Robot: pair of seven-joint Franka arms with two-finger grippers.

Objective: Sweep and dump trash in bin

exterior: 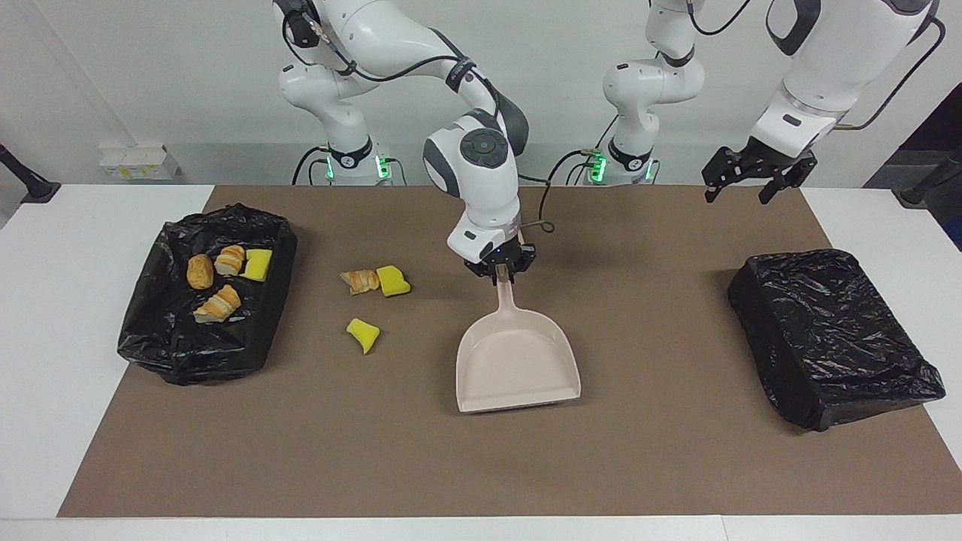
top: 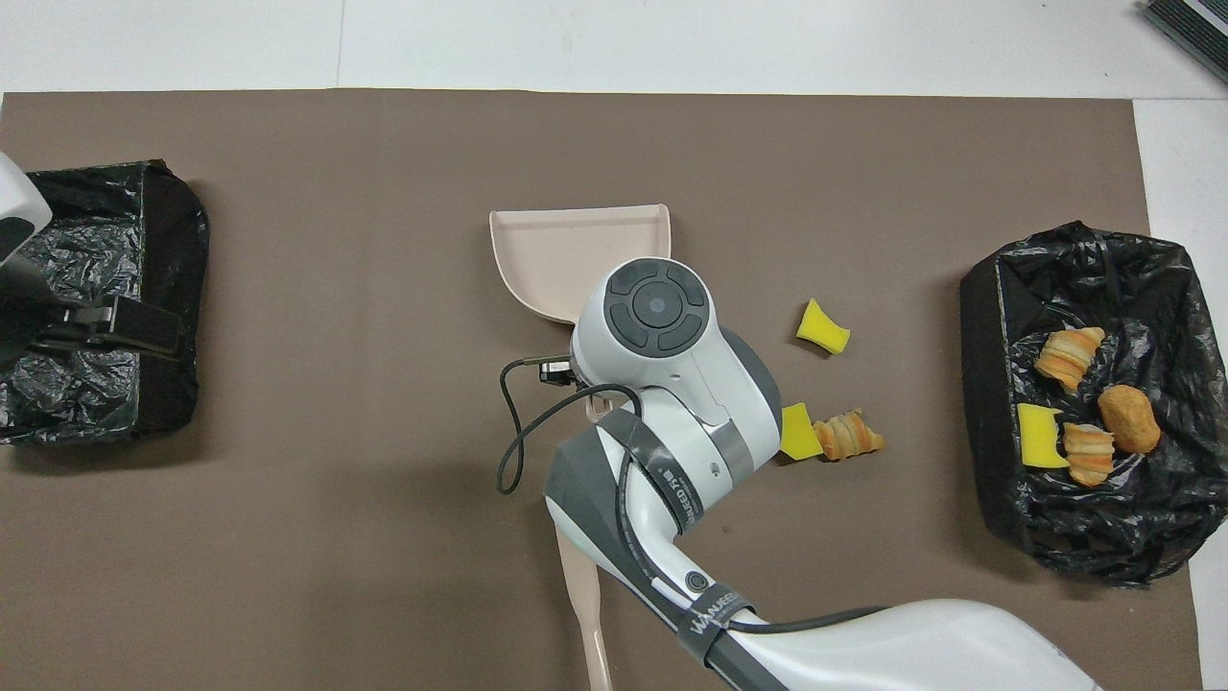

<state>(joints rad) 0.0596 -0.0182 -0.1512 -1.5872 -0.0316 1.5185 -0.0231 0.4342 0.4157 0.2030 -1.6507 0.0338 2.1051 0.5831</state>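
We've got the right gripper [exterior: 500, 273] clamped on the handle of a smooth beige plastic dustpan [exterior: 517, 361], a flat-mouthed scoop held mid-table above the matte brown mat [exterior: 639, 466]. The trash is split: a flaky croissant chunk [exterior: 361, 281] touching a yellow sponge piece [exterior: 392, 280], plus another yellow sponge wedge [exterior: 363, 334] farther from the robots, all loose on the mat between the dustpan and the bin [exterior: 150, 330]. That bin, lined in crinkly black plastic at the right arm's end, holds three bread bits [exterior: 218, 304] and a yellow sponge square [exterior: 258, 264]. The left gripper [exterior: 754, 171], fingers spread apart, waits over the mat's edge near a second black-bagged bin [exterior: 834, 338]. White tabletop, plain white wall. The right arm's strap reads "WANUFEED" or similar.
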